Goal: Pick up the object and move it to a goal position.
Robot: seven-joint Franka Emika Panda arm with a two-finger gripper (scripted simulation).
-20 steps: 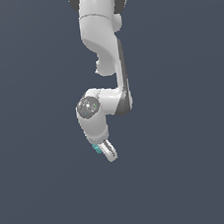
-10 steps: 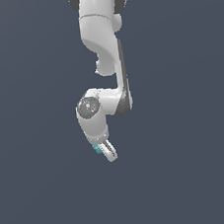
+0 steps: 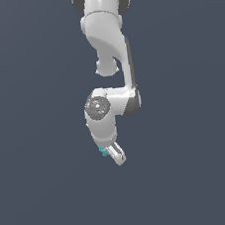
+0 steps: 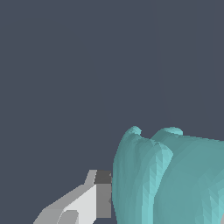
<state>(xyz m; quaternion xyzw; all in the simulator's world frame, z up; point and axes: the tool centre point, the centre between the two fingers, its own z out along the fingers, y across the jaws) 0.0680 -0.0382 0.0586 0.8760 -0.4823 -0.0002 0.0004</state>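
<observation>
Item 1, arm (image 3: 107,45): white Panda, hanging down from the top edge of my exterior view against a flat dark grey backdrop; wrist joint bent, hand angled down toward the exterior view's right. Set against the pictures from a second and half a second ago, I find a slight change in its position; the wrist and gripper sit a little farther toward the exterior view's right and lower.

Item 2, gripper (image 3: 114,155): lowest part of the arm in my exterior view, fingers pointing down and slightly to the exterior view's right. One grey-padded fingertip (image 4: 103,192) shows in my wrist view, pressed flush against the side of the object. The fingers are closed onto it, with only the object's width between them.

Item 3, object (image 3: 104,151): small teal chunk, pinched at the fingers, peeking out on the exterior view's left side of the gripper. In my wrist view the object (image 4: 170,175) looms large, ridged, with two rounded lobes. Moved slightly right and down in the exterior view since the earlier frames, along with the gripper.

Item 4, containers: I see none in either view
</observation>
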